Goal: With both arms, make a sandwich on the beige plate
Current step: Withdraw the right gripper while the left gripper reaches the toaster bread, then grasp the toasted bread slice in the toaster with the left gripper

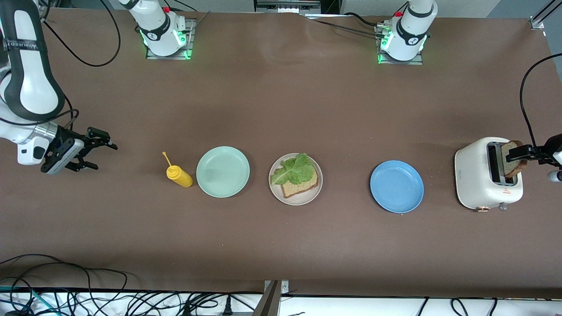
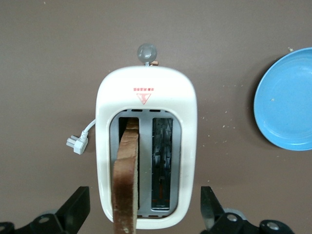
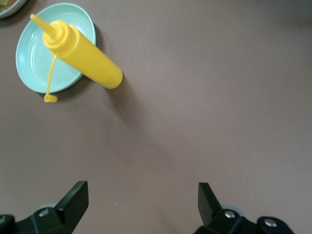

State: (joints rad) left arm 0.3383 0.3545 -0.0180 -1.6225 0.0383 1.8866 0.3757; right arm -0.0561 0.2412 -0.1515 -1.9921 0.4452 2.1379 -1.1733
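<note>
The beige plate (image 1: 304, 200) sits mid-table with one brown bread slice (image 1: 303, 186) on it and a ruffled green lettuce leaf (image 1: 293, 169) on top. A second bread slice (image 1: 514, 166) stands upright in one slot of the white toaster (image 1: 476, 175) at the left arm's end of the table. My left gripper (image 1: 522, 152) hangs over the toaster, open. In the left wrist view its fingers (image 2: 78, 204) stand wide on either side of the toaster (image 2: 146, 83) and the slice (image 2: 127, 161), touching nothing. My right gripper (image 1: 103, 156) is open and empty over bare table at the right arm's end (image 3: 141, 191).
A yellow squeeze bottle (image 1: 179, 175) lies beside the mint-green plate (image 1: 222, 171), between my right gripper and the beige plate. A blue plate (image 1: 396, 186) lies between the beige plate and the toaster. The toaster's other slot is empty. Its loose white plug (image 2: 75, 145) lies beside it.
</note>
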